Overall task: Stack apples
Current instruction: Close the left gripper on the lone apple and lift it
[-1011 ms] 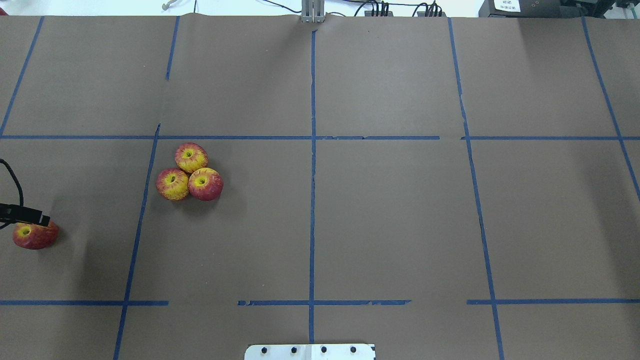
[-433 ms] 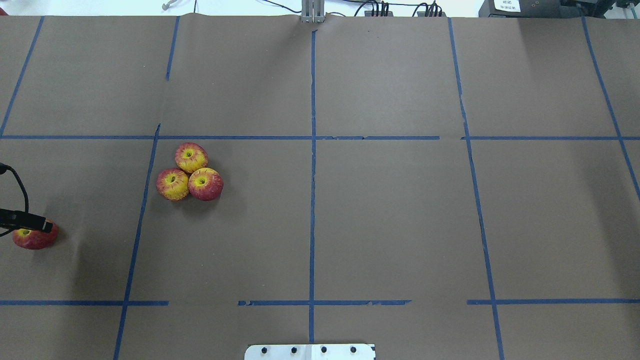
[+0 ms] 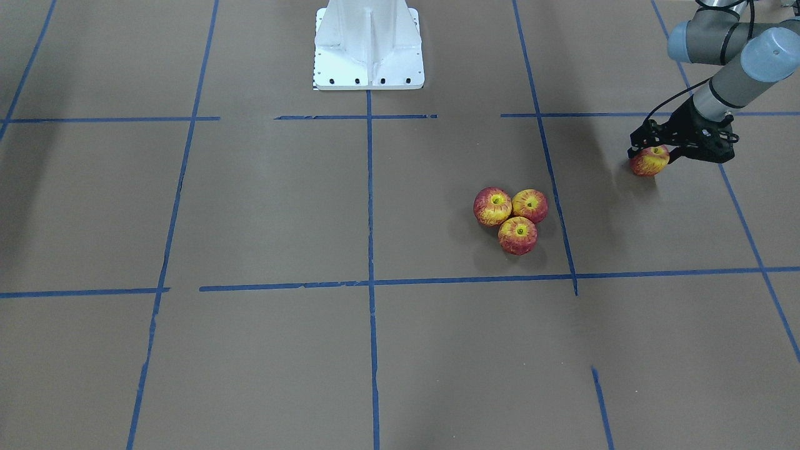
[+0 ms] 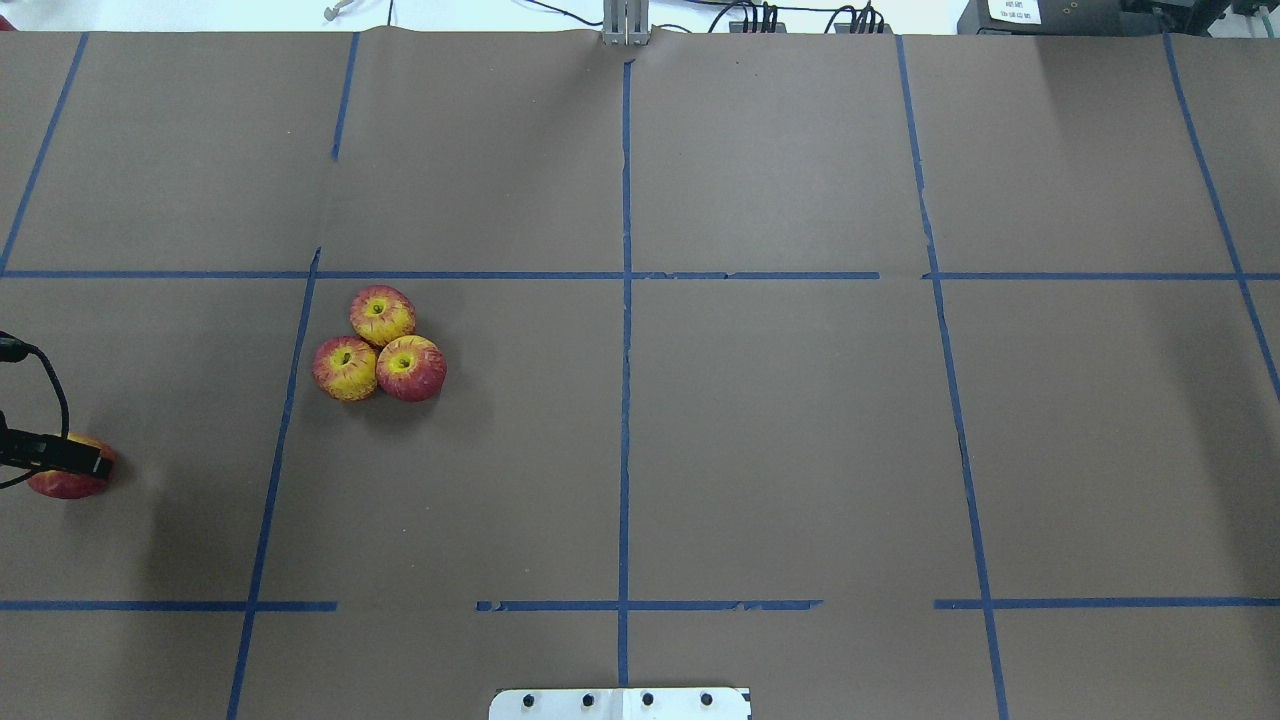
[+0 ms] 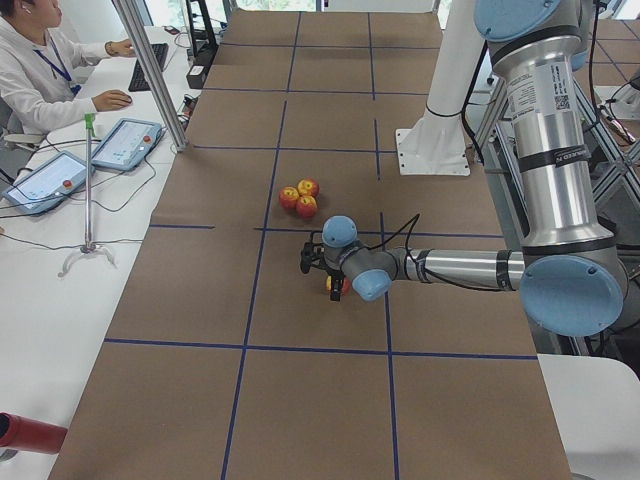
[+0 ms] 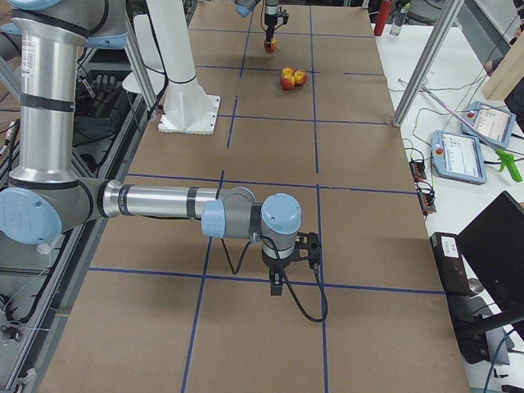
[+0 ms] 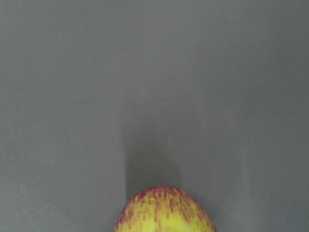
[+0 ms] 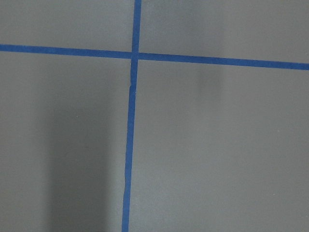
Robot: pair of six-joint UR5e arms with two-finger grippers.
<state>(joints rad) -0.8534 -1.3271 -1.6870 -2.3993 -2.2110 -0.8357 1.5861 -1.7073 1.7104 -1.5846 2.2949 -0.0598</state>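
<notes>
Three apples (image 4: 380, 315) (image 4: 345, 368) (image 4: 410, 368) sit touching in a cluster on the table, left of centre; they also show in the front view (image 3: 517, 235). A fourth apple (image 4: 66, 485) lies alone at the far left edge, also in the front view (image 3: 649, 162) and the left wrist view (image 7: 164, 212). My left gripper (image 4: 72, 463) (image 3: 650, 152) is low over this apple, looks open and is not closed on it. My right gripper (image 6: 278, 282) shows only in the exterior right view, above bare table far from the apples; it is open.
Brown paper with blue tape lines (image 4: 625, 350) covers the table. The white robot base (image 3: 369, 44) stands at the robot's edge. Tablets (image 5: 120, 142) and an operator (image 5: 40, 70) are at a side desk beyond the far edge.
My left gripper has come down over the lone apple and now hides more of its top. The three clustered apples have not moved.
</notes>
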